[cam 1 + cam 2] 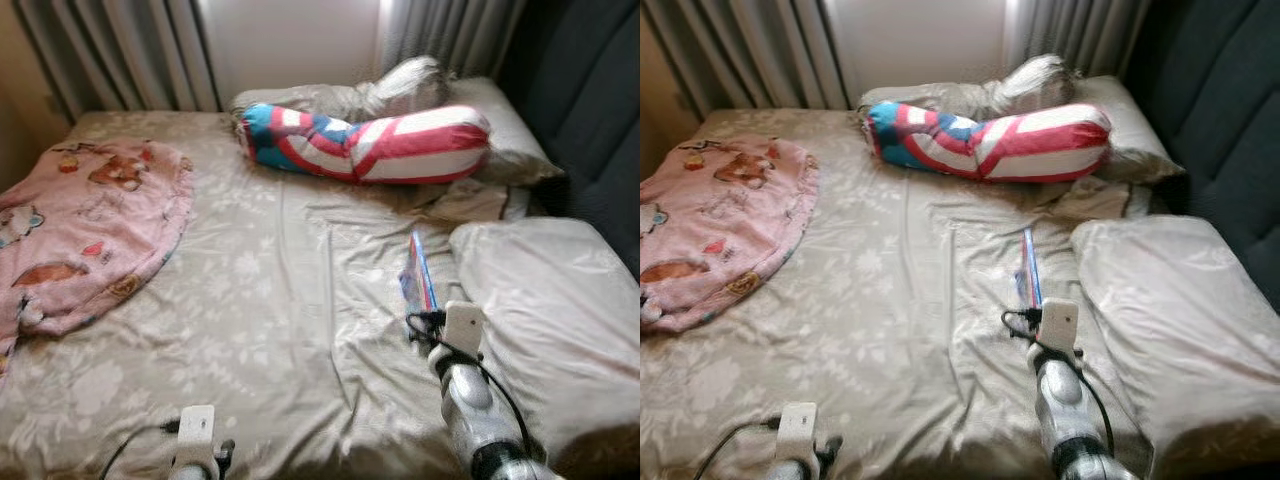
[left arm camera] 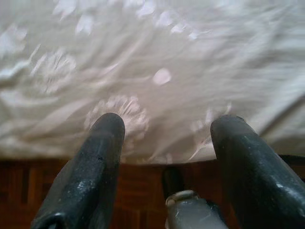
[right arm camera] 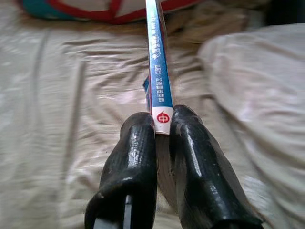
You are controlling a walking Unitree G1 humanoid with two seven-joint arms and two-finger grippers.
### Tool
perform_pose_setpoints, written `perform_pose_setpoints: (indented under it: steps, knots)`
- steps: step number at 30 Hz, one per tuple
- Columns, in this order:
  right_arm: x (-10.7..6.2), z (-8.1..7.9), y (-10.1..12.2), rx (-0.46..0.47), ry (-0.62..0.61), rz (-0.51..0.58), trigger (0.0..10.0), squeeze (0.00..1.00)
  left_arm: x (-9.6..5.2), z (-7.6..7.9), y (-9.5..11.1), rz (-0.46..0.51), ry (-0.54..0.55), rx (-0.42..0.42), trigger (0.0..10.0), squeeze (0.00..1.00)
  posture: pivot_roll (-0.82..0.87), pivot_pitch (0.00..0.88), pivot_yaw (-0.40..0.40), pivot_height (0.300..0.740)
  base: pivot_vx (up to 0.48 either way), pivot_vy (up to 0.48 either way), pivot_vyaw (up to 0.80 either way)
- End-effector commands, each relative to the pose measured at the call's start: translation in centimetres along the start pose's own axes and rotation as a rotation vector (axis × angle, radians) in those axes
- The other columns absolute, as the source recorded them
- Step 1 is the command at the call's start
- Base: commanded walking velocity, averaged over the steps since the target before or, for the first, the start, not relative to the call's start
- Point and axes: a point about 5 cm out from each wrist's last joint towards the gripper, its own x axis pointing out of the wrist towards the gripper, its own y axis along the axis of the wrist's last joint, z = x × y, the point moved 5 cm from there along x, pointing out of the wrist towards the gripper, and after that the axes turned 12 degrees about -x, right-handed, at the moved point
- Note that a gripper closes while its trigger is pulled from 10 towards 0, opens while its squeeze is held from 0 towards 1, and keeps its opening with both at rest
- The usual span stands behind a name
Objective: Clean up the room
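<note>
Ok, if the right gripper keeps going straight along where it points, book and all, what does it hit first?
Probably the striped bolster pillow at the head of the bed. The right gripper, shut on the thin book, points toward it over bare sheet; depth is hard to judge.

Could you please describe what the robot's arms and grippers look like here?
Both arms are silver, jointed metal, each with a white wrist box and a black cable. The left gripper and right gripper each have two long, glossy black fingers with rounded tips.

A home bedroom — bed (image 1: 280, 300), pillow (image 1: 560, 300), pink blanket (image 1: 90, 220), curtains (image 1: 120, 50).
</note>
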Motion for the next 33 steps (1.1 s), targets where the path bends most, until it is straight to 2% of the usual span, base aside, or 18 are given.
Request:
perform_pose_setpoints:
  steps: [1,5,23,33]
  knots:
    - [0.3,0.0,0.9,0.008,-0.003,0.028,10.0,0.00,0.0,-0.1,-0.2,-0.007,-0.003,0.011,10.0,0.00,-0.10,0.024,-0.024,0.740,0.000,0.000,-0.71]
    - [0.3,0.0,1.0,0.010,0.000,0.032,10.0,0.00,0.0,0.0,-0.1,-0.006,-0.003,0.012,10.0,0.00,-0.10,0.025,-0.024,0.740,0.000,0.000,-0.71]
    - [0.3,-0.9,1.2,-0.008,0.049,0.041,10.0,0.00,0.0,0.0,-0.2,-0.008,-0.004,0.016,10.0,0.00,-0.10,0.033,-0.024,0.740,0.000,0.000,0.00]
    - [0.3,-1.4,1.2,-0.012,0.071,0.040,10.0,0.00,0.0,-0.1,-0.2,-0.011,-0.003,0.015,10.0,0.00,-0.10,0.038,-0.024,0.671,0.000,0.000,0.00]
